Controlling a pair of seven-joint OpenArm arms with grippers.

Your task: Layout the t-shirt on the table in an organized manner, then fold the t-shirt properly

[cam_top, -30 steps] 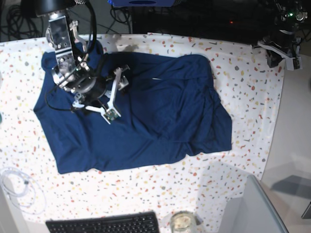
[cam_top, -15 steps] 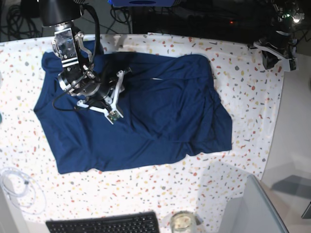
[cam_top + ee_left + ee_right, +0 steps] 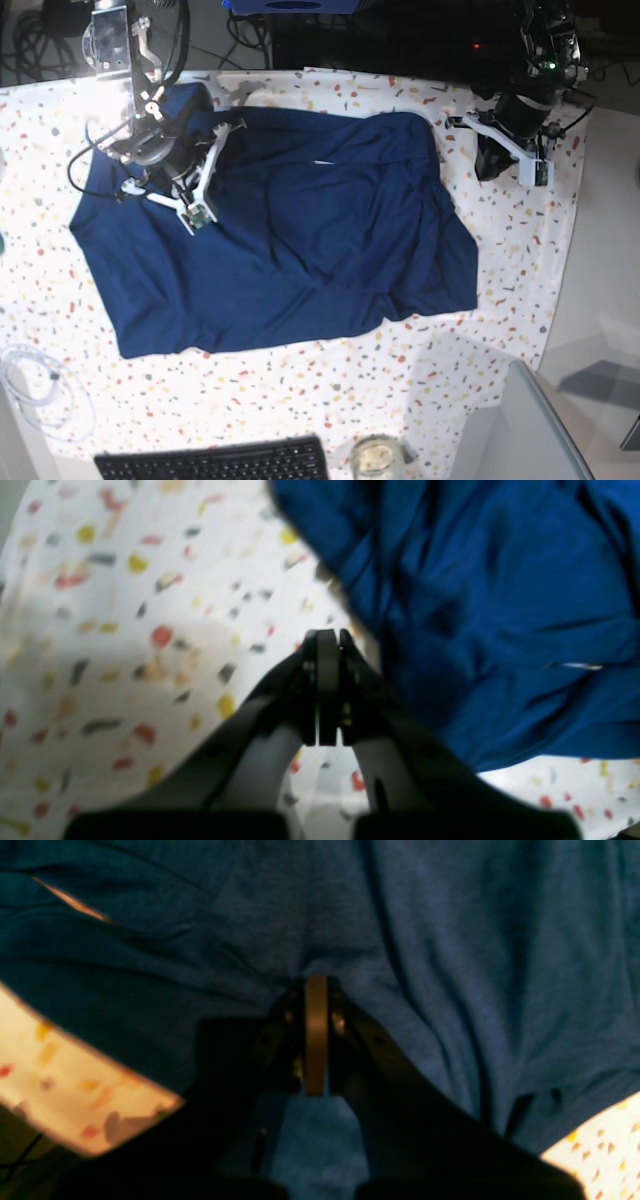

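While the t-shirt point(image 3: 290, 230) is lying spread on the speckled surface point(image 3: 300, 390), right tool point(image 3: 316, 990) is hovering shut and empty above its fabric, left tool point(image 3: 327, 640) is hovering pressed together beside its edge, holding nothing.

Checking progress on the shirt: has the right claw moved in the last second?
Yes. In the base view the right claw has shifted up and left across the t-shirt, away from the keyboard, and closed.

Robotics lab workstation. Terrazzo-speckled cloth surface point(image 3: 300, 400) flanked by two camera-fitted robot arms; black keyboard point(image 3: 215, 462) at near edge. Tangled cables point(image 3: 40, 45) behind, coiled white cord point(image 3: 40, 392) alongside.
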